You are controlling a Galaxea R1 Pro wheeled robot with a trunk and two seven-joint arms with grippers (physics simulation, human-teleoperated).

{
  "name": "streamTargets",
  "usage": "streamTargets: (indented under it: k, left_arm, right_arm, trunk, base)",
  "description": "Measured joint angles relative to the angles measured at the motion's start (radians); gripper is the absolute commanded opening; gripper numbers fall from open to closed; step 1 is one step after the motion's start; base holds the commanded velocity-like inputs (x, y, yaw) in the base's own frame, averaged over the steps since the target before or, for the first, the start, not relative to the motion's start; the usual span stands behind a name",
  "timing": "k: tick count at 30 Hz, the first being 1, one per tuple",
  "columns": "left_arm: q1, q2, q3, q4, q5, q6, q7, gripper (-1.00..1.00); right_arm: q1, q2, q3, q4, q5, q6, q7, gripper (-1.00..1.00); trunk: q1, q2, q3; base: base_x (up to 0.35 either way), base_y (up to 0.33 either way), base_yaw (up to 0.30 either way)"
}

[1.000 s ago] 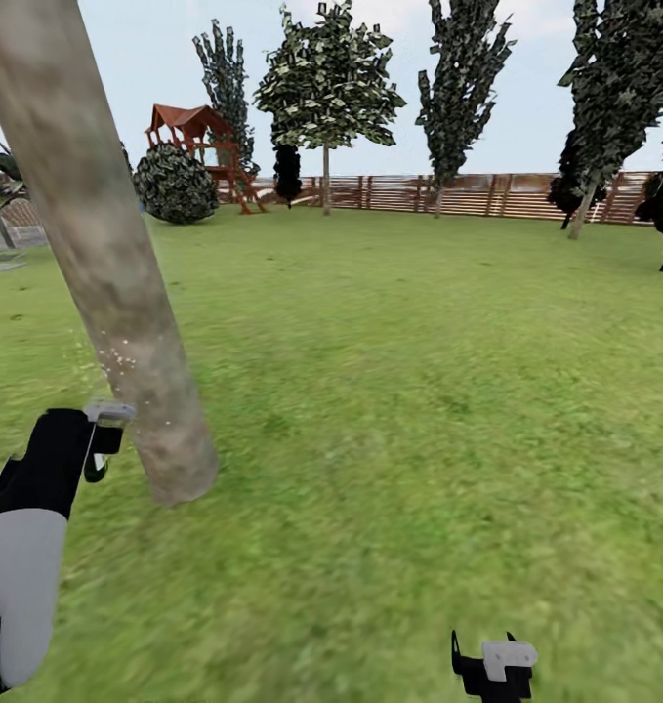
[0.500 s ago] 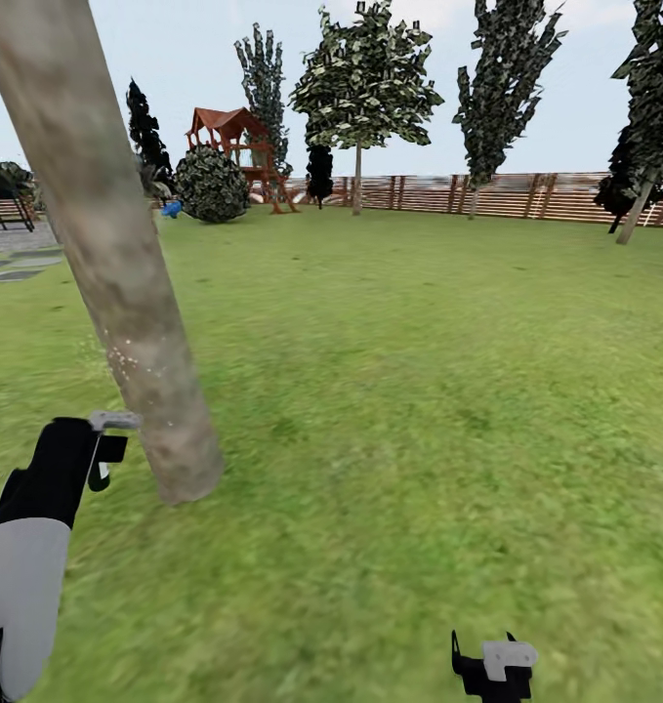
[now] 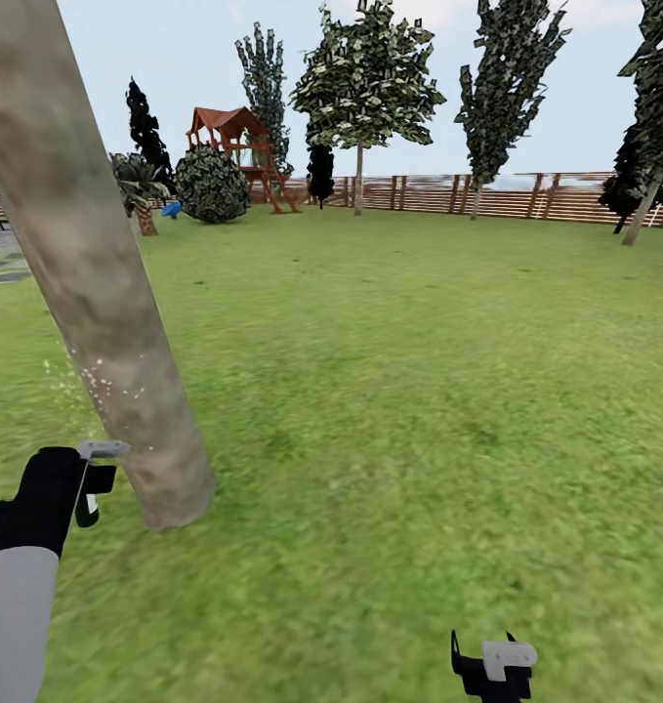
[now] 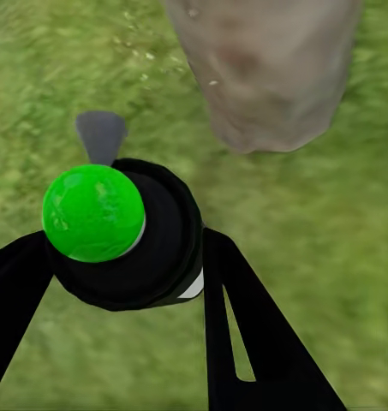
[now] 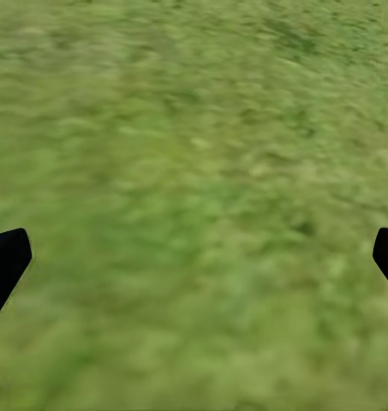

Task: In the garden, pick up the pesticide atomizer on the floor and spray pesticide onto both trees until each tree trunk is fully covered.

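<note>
The left gripper [image 4: 125, 257] is clamped on the atomizer [image 4: 116, 231], at the trunk's [image 3: 106, 322] 8 o'clock. White specks [image 3: 102, 376] dot the bark. The bottle looks light, rigid and smooth; grip mid-body, below the green cap. The right gripper [image 5: 194, 257] is spread wide over grass [image 3: 419, 391].

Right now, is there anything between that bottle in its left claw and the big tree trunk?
Nothing solid: the left wrist view shows bare grass and a few white pesticide specks between the atomizer and the trunk.
</note>
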Motion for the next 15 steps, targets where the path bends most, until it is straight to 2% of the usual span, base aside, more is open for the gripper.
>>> streamTargets:
  k: [3, 6, 7, 11, 15]
  left_arm:
    - [0.006, -0.003, 0.002, 0.034, 0.005, -0.041, 0.001, -1.00]
    - [0.007, -0.005, 0.008, 0.110, 0.004, -0.147, 0.008, -1.00]
    - [0.007, -0.005, 0.008, 0.120, 0.002, -0.165, 0.011, -1.00]
    - [0.007, -0.006, 0.030, 0.136, 0.005, -0.183, 0.016, -1.00]
    - [0.007, -0.018, 0.036, 0.212, 0.008, -0.212, 0.016, -1.00]
  right_arm:
    - [0.000, 0.004, 0.001, 0.000, 0.001, -0.001, 0.000, 1.00]
    - [0.000, 0.005, 0.001, 0.000, 0.001, -0.001, 0.000, 1.00]
    - [0.000, 0.005, 0.001, 0.000, 0.001, -0.001, 0.000, 1.00]
    - [0.000, 0.005, 0.001, 0.000, 0.003, -0.002, 0.000, 1.00]
    - [0.000, 0.003, 0.001, 0.000, 0.003, -0.002, 0.000, 1.00]
  trunk:
    - [0.000, 0.000, 0.000]
    - [0.000, 0.000, 0.000]
    - [0.000, 0.000, 0.000]
    - [0.000, 0.000, 0.000]
    - [0.000, 0.000, 0.000]
  base:
    - [0.014, 0.000, 0.250]
    - [0.002, 0.000, 0.254]
    - [0.000, 0.000, 0.116]
    - [0.000, 0.000, 0.034]
    - [0.015, 0.000, 0.002]
